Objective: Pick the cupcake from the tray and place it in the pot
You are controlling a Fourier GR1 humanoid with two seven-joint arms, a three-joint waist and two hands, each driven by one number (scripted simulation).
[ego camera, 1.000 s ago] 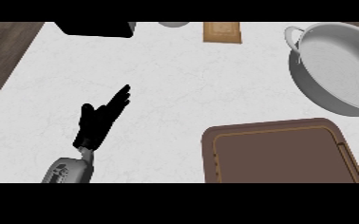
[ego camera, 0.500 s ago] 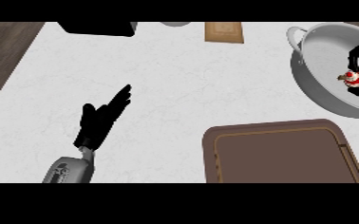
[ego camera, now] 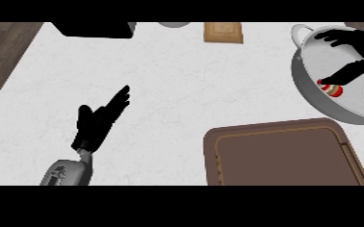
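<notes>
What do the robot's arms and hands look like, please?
The left hand is black, with slim fingers and a thumb, on a rounded grey forearm. The right hand, at the view's right edge, is black too; its forearm does not show. No cables are visible.

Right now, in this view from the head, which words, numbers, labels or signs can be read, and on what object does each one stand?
None: no text can be read anywhere in this view.
The pot, the cupcake inside it and the brown tray show no letters or numbers.
The tan square and the black object at the far edge carry no visible marking.
</notes>
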